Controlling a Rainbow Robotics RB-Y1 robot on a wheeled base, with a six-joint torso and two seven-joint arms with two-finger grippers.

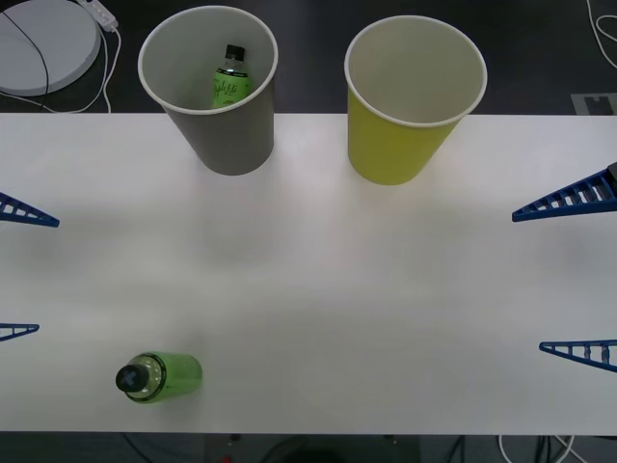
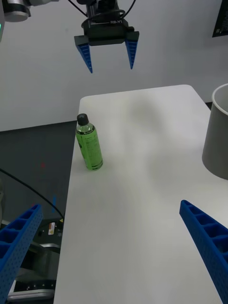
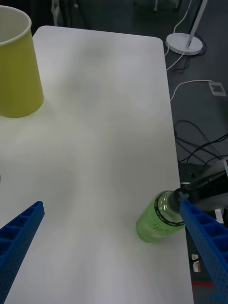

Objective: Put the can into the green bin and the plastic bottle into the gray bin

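Both tools (image 1: pixel 19 275) (image 1: pixel 569 280) hanging open and empty at tabletop (image 1: pixel 318 289) edges.
Plastic bottle (image 1: pixel 161 376) standing upright near front left edge; second green bottle (image 1: pixel 229 77) sitting inside gray bin (image 1: pixel 227 135); green bin (image 1: pixel 395 145) standing beside gray bin at far edge.

Bins and bottles on the white table

The gray bin (image 1: pixel 214 96) holds one green bottle (image 1: pixel 229 77); the green bin (image 1: pixel 410 101) stands beside it; the plastic bottle (image 1: pixel 162 376) stands upright near the front-left edge.
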